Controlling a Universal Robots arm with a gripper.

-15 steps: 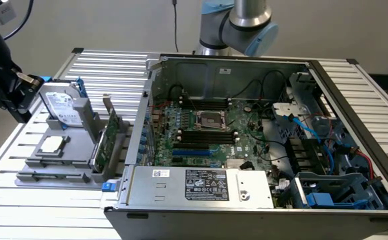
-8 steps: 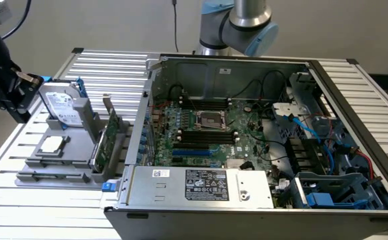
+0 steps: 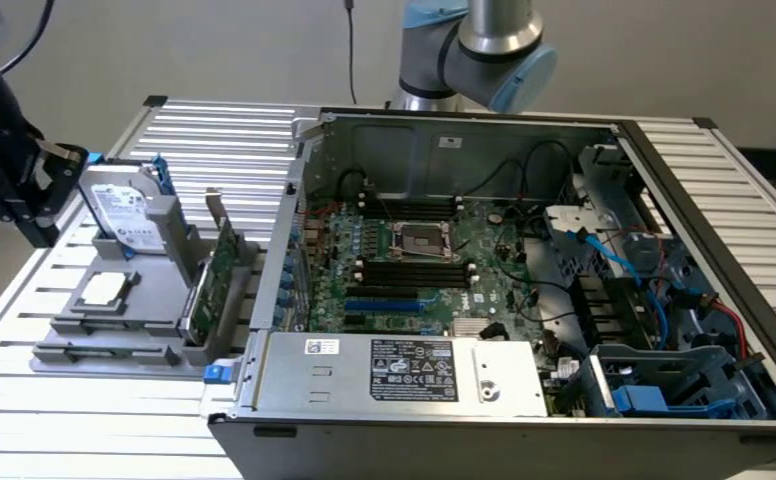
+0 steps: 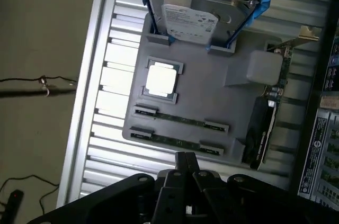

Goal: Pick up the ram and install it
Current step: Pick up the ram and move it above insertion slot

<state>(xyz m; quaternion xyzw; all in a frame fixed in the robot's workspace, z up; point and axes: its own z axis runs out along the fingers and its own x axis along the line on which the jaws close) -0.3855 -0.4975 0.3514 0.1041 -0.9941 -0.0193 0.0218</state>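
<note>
My claw (image 4: 186, 156), pressed together and empty, hangs over the tray (image 3: 148, 320) at the exterior view's left; ram (image 4: 180, 120) unpicked, uninstalled.

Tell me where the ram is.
Wrist view: two ram sticks sit side by side in the grey holder, between the processor chip and the shut pincer; the holder stands at the exterior view's left, beside the computer case.

Plain pale wall (image 3: 228, 50) at the back, 1 black cable (image 3: 351, 40) hanging down it. Tabletop (image 3: 215, 135) is ribbed silver aluminium slats with a framed edge. Floor (image 4: 37, 28) is dull beige-brown. Thin dark cords (image 4: 42, 80) lie on it, plus 1 small dark object (image 4: 13, 198) with a red spot. Bright glare on the slats near the tabletop edge.
</note>
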